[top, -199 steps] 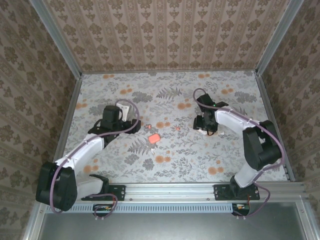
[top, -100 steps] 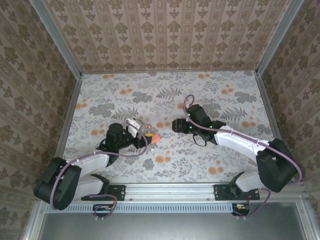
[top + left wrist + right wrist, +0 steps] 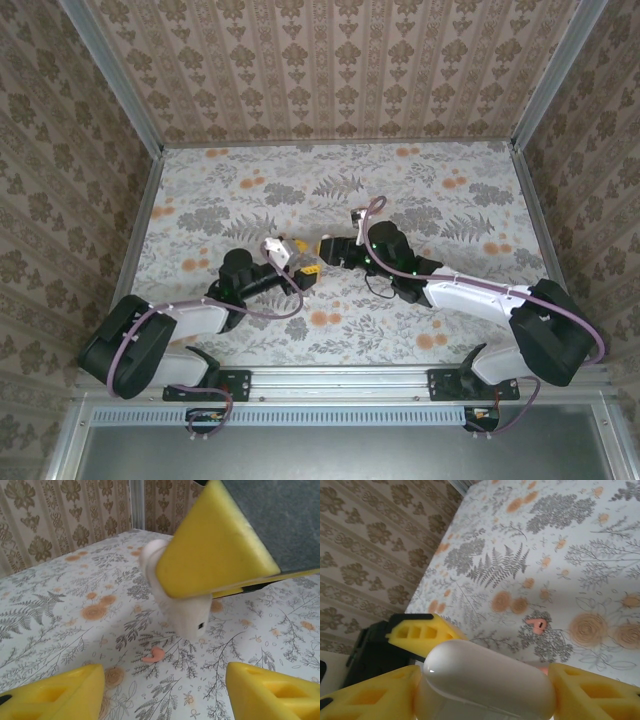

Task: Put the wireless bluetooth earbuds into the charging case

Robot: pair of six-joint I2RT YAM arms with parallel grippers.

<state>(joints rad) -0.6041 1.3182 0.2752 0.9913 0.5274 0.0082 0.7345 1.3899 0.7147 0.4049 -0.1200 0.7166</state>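
The coral block lay in plain sight on the floor a second ago and half a second ago. It can no longer be made out from above, lost where the two sets of yellow fingertips have closed in on each other near the middle. One earbud (image 3: pixel 153 654), a tiny curved coral piece, lies on the flower-printed floor (image 3: pixel 60 605), a little beyond the gap between the left gripper's (image 3: pixel 162 690) fingers. Those fingers are blocky yellow wedges, spread wide with nothing between them. The right gripper (image 3: pixel 485 692), well off to the right a second ago, has swung left until its tips nearly meet the left one's. It pinches a smooth, glossy white charging case, oblong and rounded. From the left wrist the case looks matte and blurred, half covered by one of the right gripper's yellow fingers. A pinkish sliver beside the case in the right wrist view is too small to identify.
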